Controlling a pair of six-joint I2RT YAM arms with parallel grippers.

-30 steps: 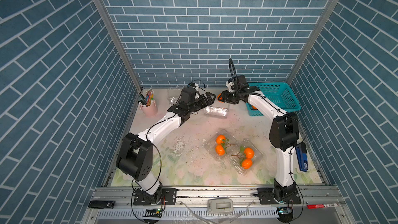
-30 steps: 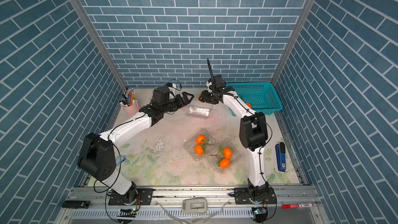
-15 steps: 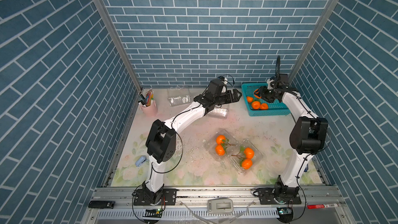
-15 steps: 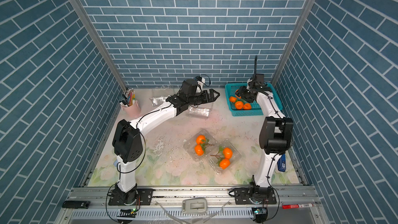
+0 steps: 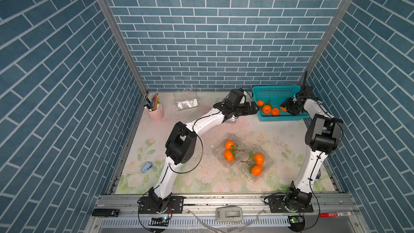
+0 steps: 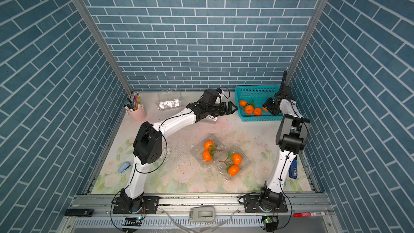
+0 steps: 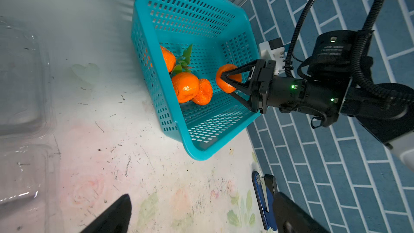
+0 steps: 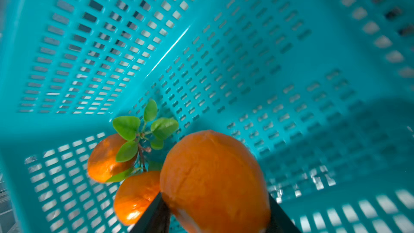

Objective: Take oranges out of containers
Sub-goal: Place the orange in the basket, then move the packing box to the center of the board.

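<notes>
My right gripper (image 5: pixel 287 108) is shut on one orange (image 8: pixel 212 180) and holds it inside the teal basket (image 5: pixel 275 90), near its right side. In the left wrist view the same orange (image 7: pixel 228 78) sits between the black fingers. Three more oranges (image 5: pixel 266 109) lie in the basket's left part, one with green leaves. My left gripper (image 5: pixel 254 108) is open with nothing in it, just outside the basket's left wall. At mid-table, two clear containers (image 5: pixel 216 152) (image 5: pixel 270 160) each hold two oranges (image 5: pixel 229 145) (image 5: pixel 258 159) on leafy twigs.
An empty clear container (image 5: pixel 187 101) lies at the back left, and another (image 5: pixel 231 120) is partly hidden under my left forearm. A pink pen cup (image 5: pixel 154 113) stands at the far left. A light-blue object (image 5: pixel 146 167) lies front left, a blue stapler (image 6: pixel 293 169) at the right edge.
My right arm swung from the back middle to the basket with the orange and now holds it lower inside. My left arm reached right, up to the basket's left wall.
</notes>
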